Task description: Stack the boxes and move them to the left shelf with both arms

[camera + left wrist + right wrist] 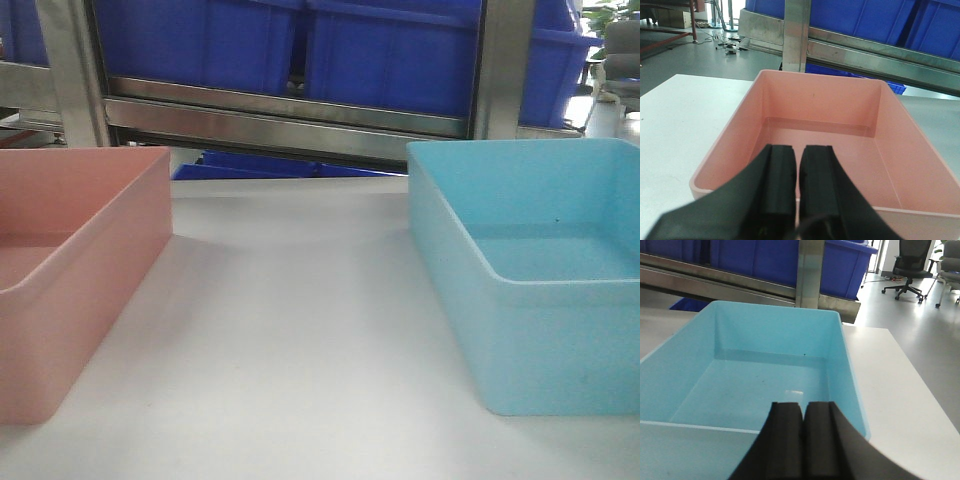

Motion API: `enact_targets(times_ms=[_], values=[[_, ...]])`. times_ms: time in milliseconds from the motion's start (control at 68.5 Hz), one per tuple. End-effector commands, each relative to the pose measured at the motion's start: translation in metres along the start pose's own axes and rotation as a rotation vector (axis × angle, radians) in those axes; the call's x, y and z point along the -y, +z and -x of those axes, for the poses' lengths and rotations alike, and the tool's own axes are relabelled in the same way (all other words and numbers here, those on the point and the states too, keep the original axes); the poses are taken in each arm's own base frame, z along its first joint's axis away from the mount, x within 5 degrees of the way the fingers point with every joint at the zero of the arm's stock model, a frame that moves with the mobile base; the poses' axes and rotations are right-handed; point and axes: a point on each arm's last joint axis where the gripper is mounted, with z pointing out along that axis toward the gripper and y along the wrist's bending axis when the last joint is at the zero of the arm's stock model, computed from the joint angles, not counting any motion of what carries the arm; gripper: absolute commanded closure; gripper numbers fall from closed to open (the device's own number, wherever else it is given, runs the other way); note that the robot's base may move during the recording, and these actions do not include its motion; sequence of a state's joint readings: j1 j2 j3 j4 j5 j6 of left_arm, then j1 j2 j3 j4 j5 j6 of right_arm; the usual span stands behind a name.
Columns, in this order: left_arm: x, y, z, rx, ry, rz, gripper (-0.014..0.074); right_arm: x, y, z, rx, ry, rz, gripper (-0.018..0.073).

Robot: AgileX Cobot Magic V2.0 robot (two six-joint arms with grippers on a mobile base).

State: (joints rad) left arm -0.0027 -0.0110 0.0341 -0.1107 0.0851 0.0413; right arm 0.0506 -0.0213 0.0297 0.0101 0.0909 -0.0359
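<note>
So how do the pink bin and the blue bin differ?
Colour: the pink bin is salmon, the blue bin light sky blue. Place: on the table, the pink bin sits left, the blue bin right, apart. The left gripper hovers shut over the pink bin's near rim, the right gripper shut over the blue bin's. Both are empty, open-topped, upright and alike in shape.

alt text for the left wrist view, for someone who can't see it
The left gripper, closed and empty, hangs above the near end of an empty salmon pink bin on a white table. Behind the bin are a steel rack and dark blue crates.
</note>
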Motion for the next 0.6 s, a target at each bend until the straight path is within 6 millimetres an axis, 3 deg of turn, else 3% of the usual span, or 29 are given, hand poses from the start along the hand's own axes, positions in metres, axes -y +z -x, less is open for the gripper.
enact_targets(times_ms=[0, 584], values=[[-0.0007, -0.0003, -0.0002, 0.075, -0.006, 0.000, 0.0586, 0.0003, -0.0022, 0.0143, 0.109, -0.014, -0.001, 0.0529], [-0.0008, -0.0005, 0.0026, 0.106, -0.025, 0.001, 0.0586, 0.0003, -0.0022, 0.0143, 0.109, -0.014, -0.001, 0.0529]])
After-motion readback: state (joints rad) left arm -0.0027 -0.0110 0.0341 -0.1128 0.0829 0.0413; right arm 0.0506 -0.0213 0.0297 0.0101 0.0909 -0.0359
